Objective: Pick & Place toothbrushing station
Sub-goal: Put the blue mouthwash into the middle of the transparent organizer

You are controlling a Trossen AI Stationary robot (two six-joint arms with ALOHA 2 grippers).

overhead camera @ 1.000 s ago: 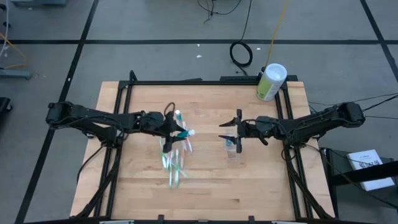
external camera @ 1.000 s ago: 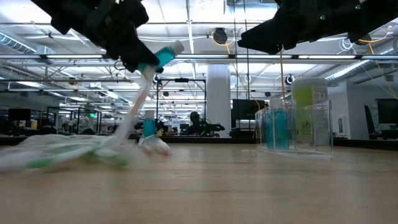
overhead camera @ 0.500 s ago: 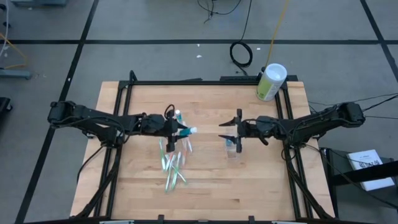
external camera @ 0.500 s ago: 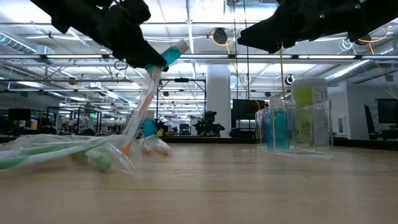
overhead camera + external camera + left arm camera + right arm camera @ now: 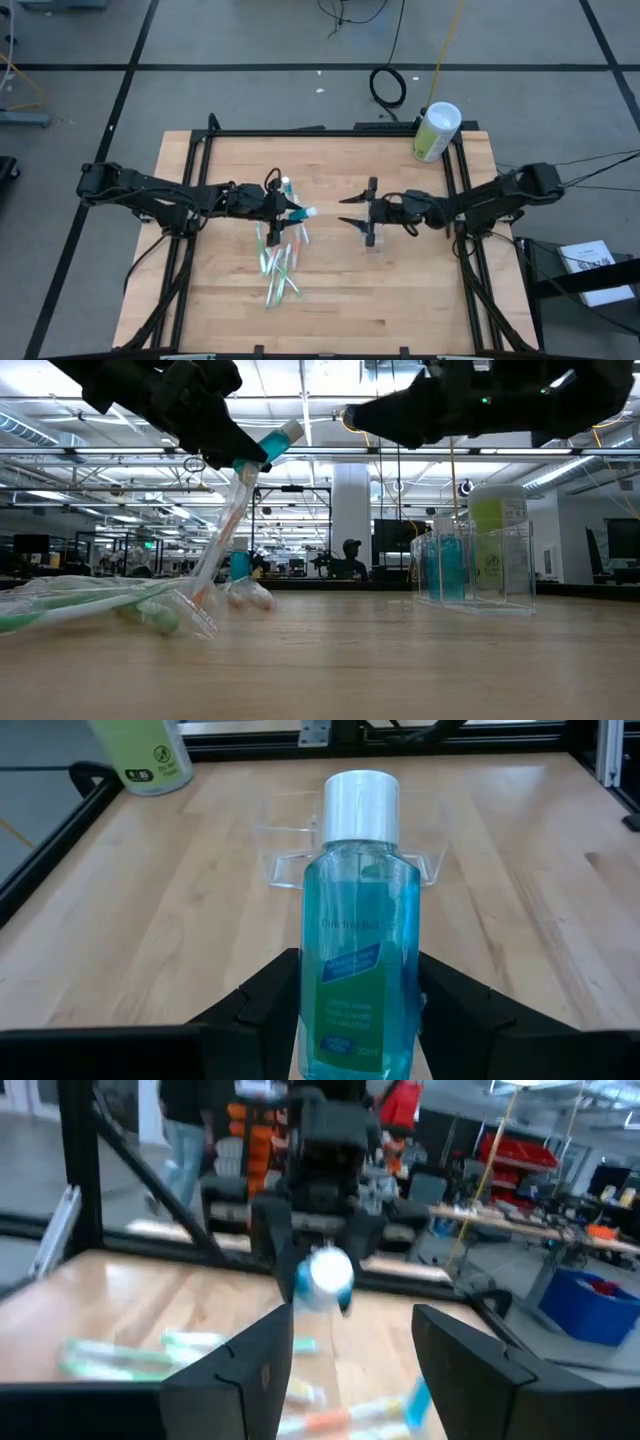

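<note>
A bottle (image 5: 359,930) of blue liquid with a white cap is held clamped in the left hand (image 5: 281,208), raised over the desk (image 5: 330,300), presumably for carrying toward the clear cup (image 5: 352,845) standing ahead of it. The right hand (image 5: 356,212), fingers apart and empty, is held above that cup, apparently ready to receive or steady. Toothbrushes and tubes (image 5: 277,262) are left lying beneath the left hand.

One clear cup (image 5: 373,240) stands right of the table's middle, one blue mouthwash bottle (image 5: 358,935) with a white cap is held up, one pale-green canister (image 5: 436,131) sits at the far right corner, and several toothbrushes (image 5: 278,262), too jumbled to count, lie left of centre
</note>
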